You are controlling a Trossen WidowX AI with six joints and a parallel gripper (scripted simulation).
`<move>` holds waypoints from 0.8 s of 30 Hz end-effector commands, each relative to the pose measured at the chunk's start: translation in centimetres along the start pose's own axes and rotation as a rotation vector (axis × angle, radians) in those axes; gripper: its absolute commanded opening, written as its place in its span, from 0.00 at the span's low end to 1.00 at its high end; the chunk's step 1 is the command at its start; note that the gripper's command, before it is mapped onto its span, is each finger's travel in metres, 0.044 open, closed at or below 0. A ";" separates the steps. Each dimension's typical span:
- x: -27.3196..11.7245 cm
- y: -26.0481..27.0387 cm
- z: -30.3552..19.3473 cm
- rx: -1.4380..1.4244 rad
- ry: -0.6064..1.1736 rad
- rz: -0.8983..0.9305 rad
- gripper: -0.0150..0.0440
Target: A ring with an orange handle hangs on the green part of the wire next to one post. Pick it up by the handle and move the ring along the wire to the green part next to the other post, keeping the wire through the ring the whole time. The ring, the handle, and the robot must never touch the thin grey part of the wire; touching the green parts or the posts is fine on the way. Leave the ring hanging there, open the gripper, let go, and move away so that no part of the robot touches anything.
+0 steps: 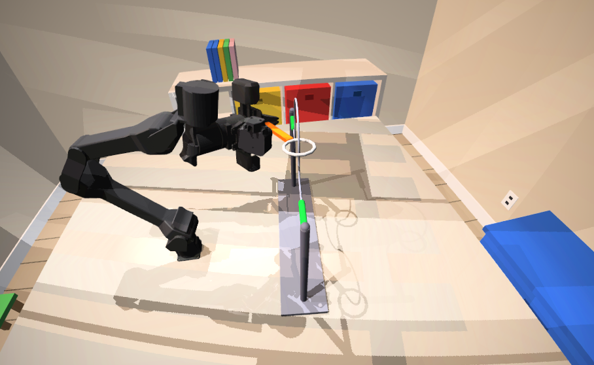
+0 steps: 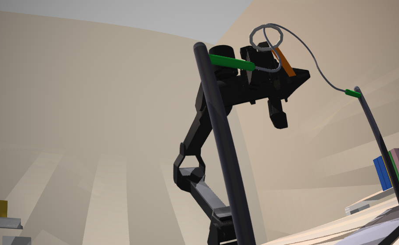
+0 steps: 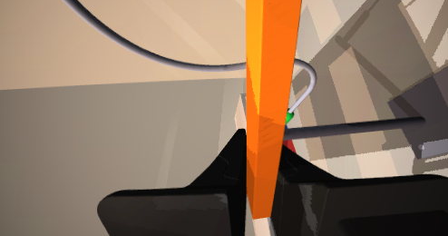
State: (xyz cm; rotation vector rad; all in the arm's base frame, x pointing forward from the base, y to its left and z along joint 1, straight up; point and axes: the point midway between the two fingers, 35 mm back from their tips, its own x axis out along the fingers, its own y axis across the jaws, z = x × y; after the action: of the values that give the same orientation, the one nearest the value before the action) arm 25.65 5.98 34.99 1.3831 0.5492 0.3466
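Observation:
My gripper [image 1: 269, 123] [image 2: 293, 74] [image 3: 248, 134] is shut on the orange handle [image 1: 280, 131] [image 2: 286, 63] [image 3: 274, 43]. The white ring [image 1: 299, 154] [image 2: 250, 37] lies roughly level around the thin grey wire [image 1: 299, 179] [image 2: 315, 60] [image 3: 136, 52], on the steep stretch below its crest; the wrist view does not show it. Whether it touches the wire is unclear. One green part [image 1: 302, 210] [image 2: 233, 62] is at the post [image 1: 304, 263] [image 2: 220, 124] nearer the top and exterior views. The other green part [image 1: 292, 122] [image 2: 352, 93] is at the far post [image 1: 293, 165] [image 2: 380, 140].
The posts stand on a grey base plate [image 1: 290, 272]. The wire's tall crest rises above the ring, and its lower bend comes close to the gripper in the exterior view. A shelf [image 1: 326, 68] with coloured bins stands behind; a blue block [image 1: 562, 258] is at right.

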 end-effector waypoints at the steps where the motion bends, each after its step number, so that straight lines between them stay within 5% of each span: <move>1: 0.0 0.0 0.0 -0.045 -0.007 -0.035 0.00; 24: -0.1 -1.8 0.3 -0.296 -0.037 -0.266 0.00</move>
State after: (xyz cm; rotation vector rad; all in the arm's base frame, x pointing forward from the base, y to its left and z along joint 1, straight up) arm 25.62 5.48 33.20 1.0616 0.6155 0.1945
